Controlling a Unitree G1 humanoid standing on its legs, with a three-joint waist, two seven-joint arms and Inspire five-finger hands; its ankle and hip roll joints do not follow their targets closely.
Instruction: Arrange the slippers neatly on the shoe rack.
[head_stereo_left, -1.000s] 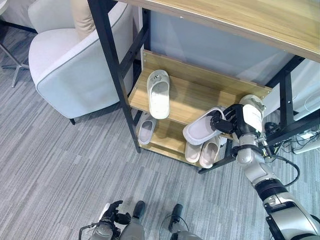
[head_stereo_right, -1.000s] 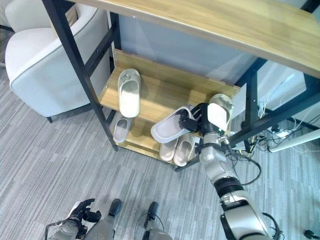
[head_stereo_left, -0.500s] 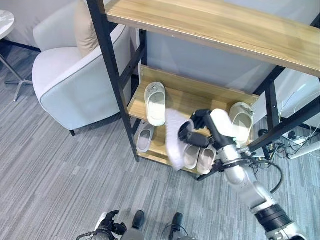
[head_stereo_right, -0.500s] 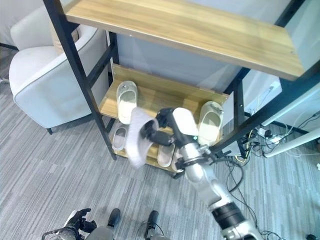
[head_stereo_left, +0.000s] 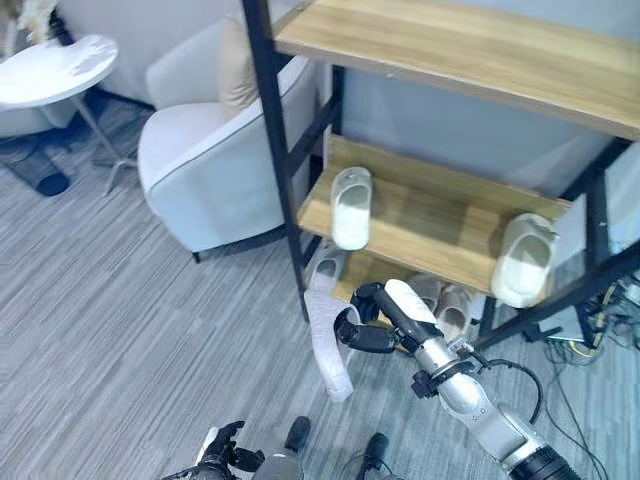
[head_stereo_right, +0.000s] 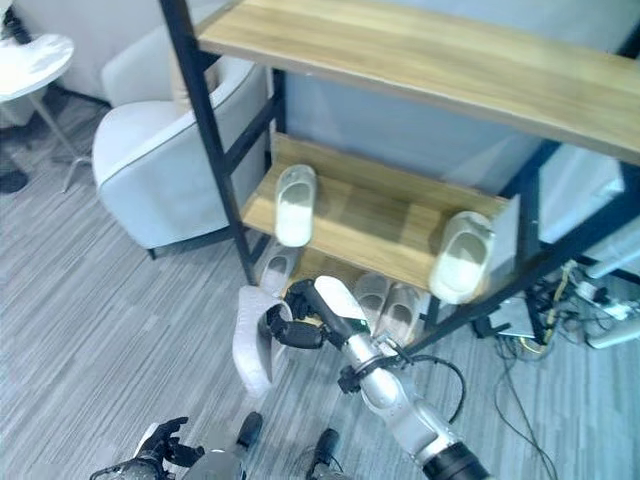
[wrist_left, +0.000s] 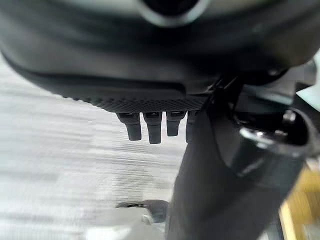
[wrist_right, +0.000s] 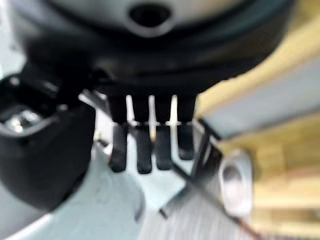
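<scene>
My right hand (head_stereo_left: 362, 325) has its fingers curled round a pale slipper (head_stereo_left: 326, 344), which hangs toe-down over the grey floor (head_stereo_left: 120, 330) just in front of the shoe rack's (head_stereo_left: 420, 215) lower front edge. My left hand (head_stereo_left: 222, 447) sits low, fingers loosely curled on nothing. Two slippers rest on the middle shelf, one (head_stereo_left: 351, 207) near its left end, one (head_stereo_left: 523, 259) at its right end.

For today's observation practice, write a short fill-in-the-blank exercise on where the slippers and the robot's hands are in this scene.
1. The right hand holds one ____ over the floor in front of the rack.
2. The rack's middle shelf carries ____ slippers.
3. Left of the rack stands a white ____.
4. The left hand, low in the view, holds ____.

Missing words: slipper; two; armchair; nothing
</scene>
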